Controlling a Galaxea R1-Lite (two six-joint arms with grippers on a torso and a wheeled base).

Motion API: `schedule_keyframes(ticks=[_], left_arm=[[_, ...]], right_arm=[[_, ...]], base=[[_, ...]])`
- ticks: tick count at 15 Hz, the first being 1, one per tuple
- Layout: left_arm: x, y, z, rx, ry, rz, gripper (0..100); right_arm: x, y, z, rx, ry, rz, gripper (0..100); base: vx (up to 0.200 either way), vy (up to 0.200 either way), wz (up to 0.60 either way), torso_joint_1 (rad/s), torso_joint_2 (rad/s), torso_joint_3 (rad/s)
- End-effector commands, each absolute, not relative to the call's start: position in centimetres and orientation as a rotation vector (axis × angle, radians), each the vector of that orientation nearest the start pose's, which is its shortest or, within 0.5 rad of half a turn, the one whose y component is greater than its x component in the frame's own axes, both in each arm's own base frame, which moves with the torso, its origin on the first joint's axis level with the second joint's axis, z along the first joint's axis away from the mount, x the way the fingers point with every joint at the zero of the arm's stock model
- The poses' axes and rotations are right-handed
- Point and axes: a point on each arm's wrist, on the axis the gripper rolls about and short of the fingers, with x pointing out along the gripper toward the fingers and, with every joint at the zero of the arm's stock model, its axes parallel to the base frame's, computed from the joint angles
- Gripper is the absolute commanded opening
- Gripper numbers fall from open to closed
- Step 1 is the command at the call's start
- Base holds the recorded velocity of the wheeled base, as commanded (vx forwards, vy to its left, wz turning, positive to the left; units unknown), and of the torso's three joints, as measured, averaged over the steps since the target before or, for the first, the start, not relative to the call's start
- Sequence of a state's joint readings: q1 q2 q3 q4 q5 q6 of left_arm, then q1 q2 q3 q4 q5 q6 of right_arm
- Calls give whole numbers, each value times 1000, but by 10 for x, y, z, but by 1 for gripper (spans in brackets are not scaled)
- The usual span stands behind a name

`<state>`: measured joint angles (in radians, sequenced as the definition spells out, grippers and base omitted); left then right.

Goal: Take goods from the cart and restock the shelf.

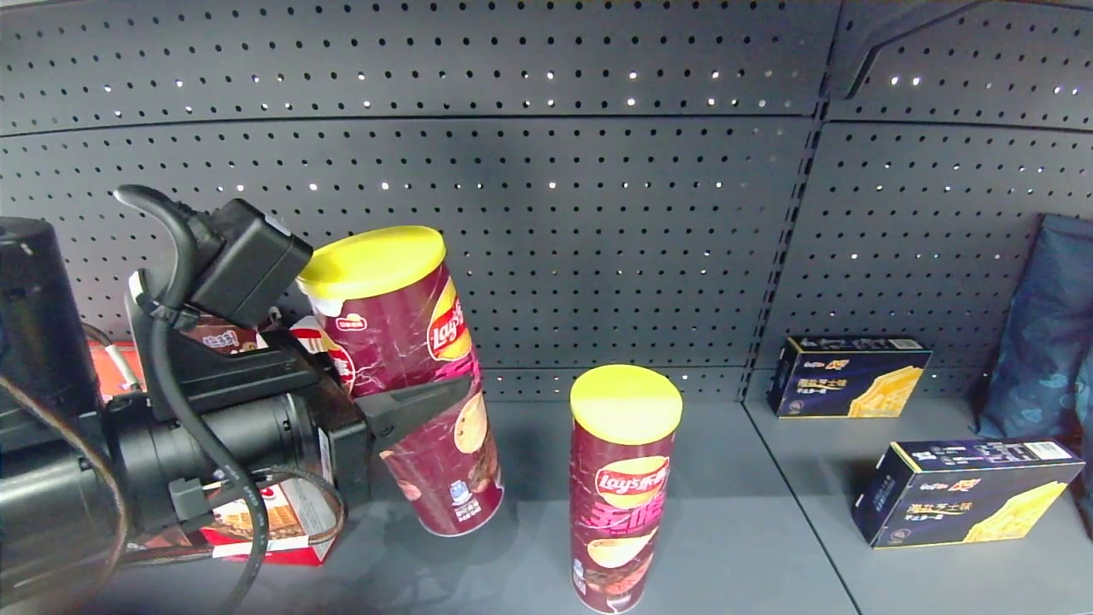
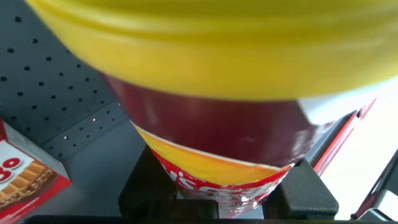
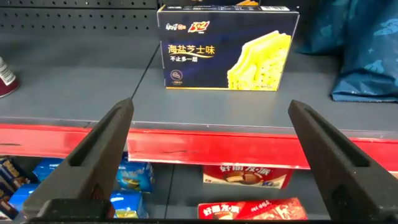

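Currently, my left claw (image 1: 427,389) is clenched on a chip can (image 1: 401,342), gripping its maroon body below the yellow lid. One finger (image 1: 418,400) lies across the can's front. The can is tilted, with its lid leaning toward the left side and the front. Its base is low over the shelf (image 1: 726,530); I cannot tell whether it touches. A second chip can (image 1: 625,487) stands upright on the shelf, near the held one on its right and closer to the front edge.

On the right shelf section lie a rear wafer box (image 1: 845,376) and a front wafer box (image 1: 965,491), apart from each other. A blue bag (image 1: 1042,333) leans at the far right. A red box (image 1: 273,530) sits beneath my left arm.

My right claw (image 3: 210,106) is released, jaws spread wide, facing the red shelf edge (image 3: 205,146).
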<state>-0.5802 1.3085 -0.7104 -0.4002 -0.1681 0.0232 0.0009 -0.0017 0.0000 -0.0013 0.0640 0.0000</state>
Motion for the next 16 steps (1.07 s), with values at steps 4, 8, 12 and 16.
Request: schedule_keyframes(ticks=[4, 8, 12, 16], left_arm=[[195, -123, 232, 59, 219, -773, 0], [235, -134, 222, 61, 268, -773, 0], [265, -158, 204, 101, 300, -653, 0], [278, -176, 184, 113, 314, -542, 0]], right_arm=[[-23, 1, 76, 0, -2, 66, 100], [-23, 1, 76, 0, -2, 66, 100], [-23, 1, 76, 0, -2, 66, 100], [-23, 1, 76, 0, -2, 66, 100]], base=[[0, 0, 0, 0, 0, 0], [0, 0, 0, 0, 0, 0], [0, 0, 0, 0, 0, 0], [0, 0, 0, 0, 0, 0]])
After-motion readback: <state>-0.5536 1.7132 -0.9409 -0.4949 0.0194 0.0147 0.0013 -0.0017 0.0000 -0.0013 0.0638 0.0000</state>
